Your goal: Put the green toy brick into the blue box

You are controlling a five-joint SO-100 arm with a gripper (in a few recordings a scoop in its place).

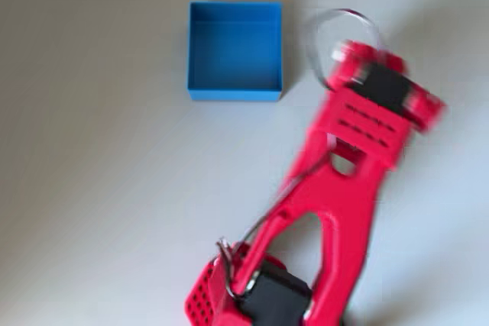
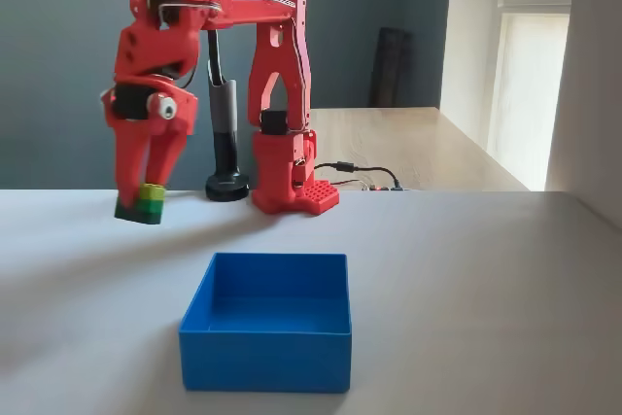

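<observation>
1. Green toy brick [image 2: 144,203]: small, lime-green top part, darker green lower side, slightly tilted. Studs too small to make out in the fixed view.
2. Brick is off the table, pinched at the tips of the red gripper [image 2: 143,191], fingers pointing down, one on each side of the brick.
3. Gripper state: pressed together on the brick, no gap visible beside it.
4. Brick hangs to the left of the blue box [image 2: 266,333] in the fixed view, farther back than it, well apart and above the tabletop.
5. Blue box: square, bright blue, low thin walls, flat bottom, nothing inside in both views [image 1: 234,50].
6. Overhead view: red arm [image 1: 348,188] blurred, reaching up from the bottom edge, its head end just right of the box's right wall, not over the box.
7. Table [image 2: 486,289]: pale, plain; open surface all round the box in both views, widest to the left in the overhead view.
8. Arm base [image 2: 287,177] stands behind the box at the table's far side; black stand [image 2: 226,157] just left of it, cable to its right.
9. Box front wall sits close to the bottom picture edge in the fixed view.
</observation>
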